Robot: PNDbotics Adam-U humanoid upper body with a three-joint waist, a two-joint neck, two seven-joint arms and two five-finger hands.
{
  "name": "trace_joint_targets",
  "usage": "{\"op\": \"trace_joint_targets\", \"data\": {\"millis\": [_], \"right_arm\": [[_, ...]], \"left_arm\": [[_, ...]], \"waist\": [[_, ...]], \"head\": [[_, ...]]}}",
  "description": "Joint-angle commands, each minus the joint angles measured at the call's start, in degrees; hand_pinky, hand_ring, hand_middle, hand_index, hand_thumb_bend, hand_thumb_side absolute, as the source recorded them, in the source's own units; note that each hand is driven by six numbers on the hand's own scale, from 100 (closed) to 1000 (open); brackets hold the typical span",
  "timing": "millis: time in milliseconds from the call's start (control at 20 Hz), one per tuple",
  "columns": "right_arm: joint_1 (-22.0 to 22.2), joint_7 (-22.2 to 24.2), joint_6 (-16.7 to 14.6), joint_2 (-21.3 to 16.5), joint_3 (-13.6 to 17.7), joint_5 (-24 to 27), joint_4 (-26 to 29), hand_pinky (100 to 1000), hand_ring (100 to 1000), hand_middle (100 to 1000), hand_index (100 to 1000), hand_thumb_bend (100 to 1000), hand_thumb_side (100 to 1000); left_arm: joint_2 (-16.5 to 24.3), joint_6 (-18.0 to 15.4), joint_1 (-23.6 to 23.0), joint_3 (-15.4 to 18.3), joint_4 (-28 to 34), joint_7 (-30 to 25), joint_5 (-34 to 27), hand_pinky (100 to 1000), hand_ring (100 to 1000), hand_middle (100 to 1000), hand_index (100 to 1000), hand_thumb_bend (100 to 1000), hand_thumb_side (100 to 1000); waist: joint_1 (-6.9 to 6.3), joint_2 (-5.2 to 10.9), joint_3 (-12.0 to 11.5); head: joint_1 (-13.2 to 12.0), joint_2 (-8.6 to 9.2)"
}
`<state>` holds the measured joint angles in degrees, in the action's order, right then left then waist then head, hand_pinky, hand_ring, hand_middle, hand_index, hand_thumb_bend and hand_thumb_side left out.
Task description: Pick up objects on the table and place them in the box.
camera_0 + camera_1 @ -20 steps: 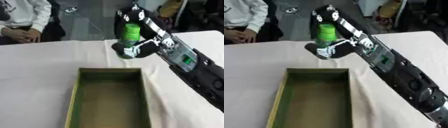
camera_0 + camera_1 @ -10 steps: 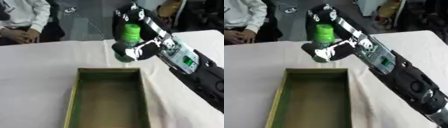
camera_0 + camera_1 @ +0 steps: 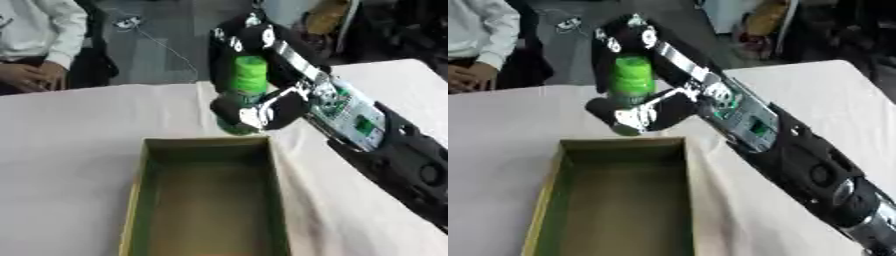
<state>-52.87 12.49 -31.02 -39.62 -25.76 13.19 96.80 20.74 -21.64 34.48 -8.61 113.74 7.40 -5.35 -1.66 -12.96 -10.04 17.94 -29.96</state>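
Observation:
A green bottle (image 3: 246,81) is held upright in my right hand (image 3: 259,111), whose fingers and thumb curl round it. The hand and bottle hang just beyond the far end of the open olive-green box (image 3: 206,198), slightly right of its middle. My right arm (image 3: 798,160) comes in from the lower right across the table. The box's inside shows nothing in it. My left hand appears in neither view.
The table (image 3: 70,150) is covered with a pale cloth. A person sits beyond the far left edge, hands in their lap. Dark floor and clutter lie behind the table.
My right hand has carried the green bottle a little leftward and nearer to the box's far end.

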Motion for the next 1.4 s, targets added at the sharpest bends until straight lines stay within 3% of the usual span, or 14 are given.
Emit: {"op": "trace_joint_targets", "data": {"millis": [50,250,450,500,550,600,650,700,750,800,900,1000,1400], "right_arm": [[-0.53,0.58,-0.09,0.24,-0.24,1.12,1.70,100,100,100,114,100,199],[-0.79,1.03,0.14,0.94,-1.20,2.67,3.15,100,100,100,116,100,145],[-0.96,2.94,-1.11,1.34,-2.20,5.51,3.95,100,100,100,125,100,213],[-0.97,3.37,-2.13,1.35,-2.15,6.46,4.27,100,100,100,199,100,525],[-0.91,3.81,-3.26,1.22,-2.04,7.08,4.55,100,100,100,278,100,598],[-0.92,4.89,-4.58,1.03,-2.10,7.26,5.03,100,322,414,615,100,749],[-0.82,6.51,-5.88,0.83,-2.12,7.16,5.39,100,322,414,615,100,749],[-0.76,8.46,-6.90,0.67,-2.25,6.92,5.62,388,645,738,878,100,902],[-0.68,10.68,-7.71,0.61,-2.35,6.59,5.76,477,700,780,912,100,914],[-0.58,12.71,-8.23,0.59,-2.34,6.32,5.67,671,811,876,991,100,951],[-0.45,15.83,-8.69,0.70,-2.13,5.85,5.14,812,888,939,1000,100,975],[-0.37,17.92,-8.83,0.77,-1.87,5.26,4.61,843,904,955,1000,100,981],[0.31,19.28,-9.38,0.13,-0.47,3.92,2.90,841,899,944,1000,100,942]], "left_arm": [[1.17,-0.17,0.93,0.69,0.85,-0.24,-0.06,669,649,774,809,376,592],[0.99,-0.25,1.11,0.82,0.85,-0.45,0.17,672,650,774,810,378,591],[0.82,-0.25,1.16,0.88,0.85,-0.51,0.39,671,649,774,810,378,592],[0.78,-0.25,1.12,0.88,0.85,-0.48,0.38,670,649,774,810,377,593],[0.77,-0.26,1.07,0.89,0.85,-0.43,0.36,670,649,774,810,377,594],[0.75,-0.26,1.03,0.87,0.85,-0.38,0.34,670,649,774,810,376,595],[0.74,-0.26,1.02,0.86,0.85,-0.33,0.32,670,649,774,810,376,595],[0.74,-0.26,1.03,0.84,0.85,-0.32,0.31,670,649,775,810,376,595],[0.73,-0.27,1.05,0.82,0.85,-0.32,0.31,670,649,775,810,376,595],[0.72,-0.27,1.05,0.81,0.85,-0.32,0.30,669,648,774,810,375,596],[0.68,-0.25,1.04,0.78,0.85,-0.34,0.28,669,648,774,810,375,597],[0.65,-0.23,1.01,0.77,0.85,-0.36,0.26,669,648,774,810,374,597],[0.83,-0.19,0.91,0.75,0.85,-0.19,0.23,667,646,774,809,376,594]], "waist": [[-0.01,1.36,-0.20],[0.04,1.27,-0.33],[0.06,1.14,-0.73],[0.07,1.10,-0.75],[0.08,1.06,-0.75],[0.11,1.02,-0.74],[0.13,0.98,-0.72],[0.14,0.94,-0.70],[0.13,0.90,-0.66],[0.12,0.88,-0.66],[0.08,0.83,-0.68],[0.07,0.80,-0.68],[0.14,0.73,-0.33]], "head": [[0.42,0.68],[0.25,0.57],[0.25,0.59],[0.25,0.58],[0.23,0.59],[0.22,0.60],[0.22,0.62],[0.24,0.65],[0.26,0.70],[0.28,0.72],[0.37,0.74],[0.41,0.74],[0.62,1.46]]}}
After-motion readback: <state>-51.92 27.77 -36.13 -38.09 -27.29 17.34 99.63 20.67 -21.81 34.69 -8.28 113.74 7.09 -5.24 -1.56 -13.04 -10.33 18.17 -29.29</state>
